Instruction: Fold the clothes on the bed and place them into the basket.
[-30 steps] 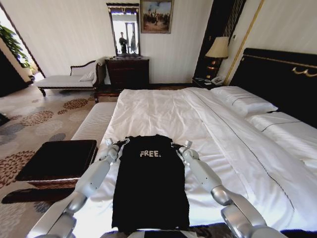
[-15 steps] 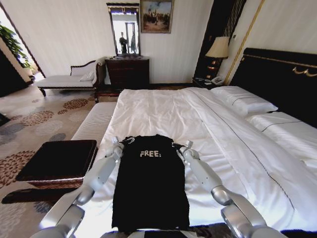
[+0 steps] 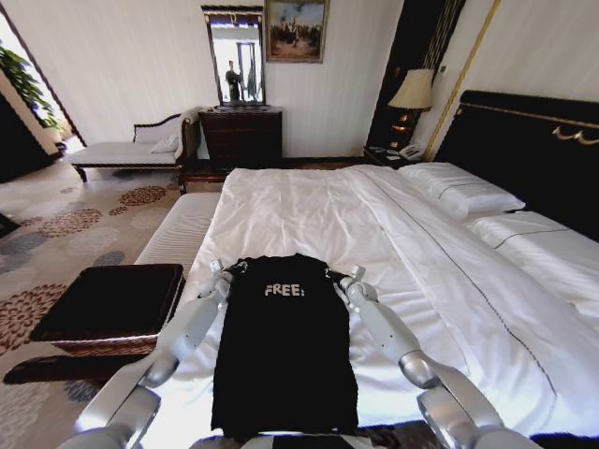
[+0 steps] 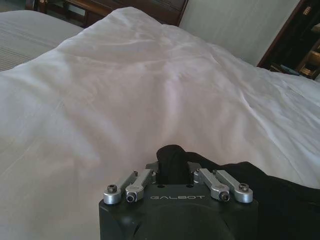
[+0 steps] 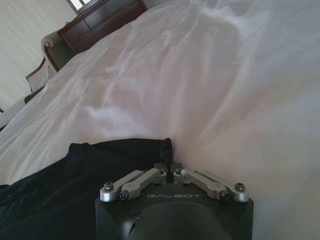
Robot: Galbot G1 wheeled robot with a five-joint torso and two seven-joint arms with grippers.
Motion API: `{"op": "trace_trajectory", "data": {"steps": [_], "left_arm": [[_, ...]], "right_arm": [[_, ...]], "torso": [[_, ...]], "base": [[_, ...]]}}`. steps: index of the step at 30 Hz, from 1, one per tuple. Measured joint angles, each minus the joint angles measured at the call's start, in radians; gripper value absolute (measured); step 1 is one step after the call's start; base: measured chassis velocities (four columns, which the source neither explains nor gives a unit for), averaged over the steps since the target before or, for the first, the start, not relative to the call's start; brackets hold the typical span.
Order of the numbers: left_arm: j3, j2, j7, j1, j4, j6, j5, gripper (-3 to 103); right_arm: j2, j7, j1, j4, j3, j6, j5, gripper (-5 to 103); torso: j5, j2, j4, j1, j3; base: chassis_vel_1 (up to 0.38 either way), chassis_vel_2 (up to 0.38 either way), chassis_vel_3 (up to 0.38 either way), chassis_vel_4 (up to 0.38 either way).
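The clothes are one black T-shirt (image 3: 285,346) with white "FREE!" lettering, lying spread out flat near the foot of the white bed (image 3: 309,206). My left gripper (image 3: 225,270) is closing on the shirt's far left corner, and black cloth (image 4: 172,165) bunches between its fingers. My right gripper (image 3: 341,275) is shut on the far right corner, pinching a fold of the shirt (image 5: 165,149). Both grippers rest low on the sheet. The brown wicker basket (image 3: 112,301) with its black top stands on the floor left of the bed.
A long white-striped bench (image 3: 180,232) runs along the bed's left side beyond the basket. Pillows (image 3: 463,192) and the black headboard (image 3: 533,154) lie to the right. A chaise (image 3: 126,150), a dark dresser (image 3: 241,136) and a lamp (image 3: 410,92) line the far wall.
My left gripper has shifted slightly inward, toward the shirt's lettering, and is now closing on its corner. The right gripper and the rest of the shirt have stayed put.
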Motion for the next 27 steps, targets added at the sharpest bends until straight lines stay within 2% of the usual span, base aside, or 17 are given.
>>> {"op": "trace_trajectory", "data": {"steps": [1, 3, 6, 8, 14, 19, 27], "left_arm": [[-0.001, 0.003, -0.001, 0.003, -0.003, 0.0, -0.001, 23], [-0.001, 0.006, -0.002, 0.005, -0.005, 0.0, -0.002, 23], [-0.002, 0.018, -0.004, 0.014, -0.02, -0.002, -0.006, 7], [-0.002, 0.02, -0.005, 0.017, -0.025, -0.002, -0.008, 3], [-0.01, 0.04, -0.011, 0.048, -0.081, -0.007, -0.016, 2], [-0.027, 0.071, -0.041, 0.06, -0.165, -0.009, -0.06, 2], [-0.018, 0.095, -0.055, -0.032, -0.192, -0.001, -0.137, 2]], "right_arm": [[0.0, 0.0, 0.0, 0.0, 0.0, 0.0, 0.0, 1], [0.0, 0.0, 0.0, 0.001, 0.0, 0.0, 0.0, 1], [-0.005, 0.002, -0.004, 0.01, -0.006, 0.0, 0.005, 1], [-0.007, 0.002, -0.006, 0.013, -0.007, 0.0, 0.006, 1], [-0.013, 0.015, -0.014, 0.045, -0.009, 0.0, 0.012, 1], [-0.03, 0.057, -0.003, 0.123, -0.016, 0.003, 0.019, 1], [-0.038, 0.118, 0.06, 0.199, -0.041, 0.014, 0.02, 1]], "torso": [[-0.0002, 0.0, 0.0, 0.0, 0.0], [-0.0002, 0.0, 0.0, 0.0, 0.0], [-0.0001, 0.0, 0.0002, 0.0, 0.0], [0.0, 0.0, 0.0001, 0.0, 0.0], [0.0, 0.0, 0.0001, 0.0, 0.0], [0.0, 0.0, 0.0001, 0.0, 0.0], [-0.0003, 0.0, 0.0002, 0.0, 0.0]], "base": [[0.0, 0.0, 0.0, 0.0], [0.0, 0.0, 0.0, 0.0], [0.0, 0.0, 0.0, 0.0], [0.0, 0.0, 0.0, 0.0], [0.0, 0.0, 0.0, 0.0], [0.0, 0.0, 0.0, 0.0], [0.0, 0.0, 0.0, 0.0]]}}
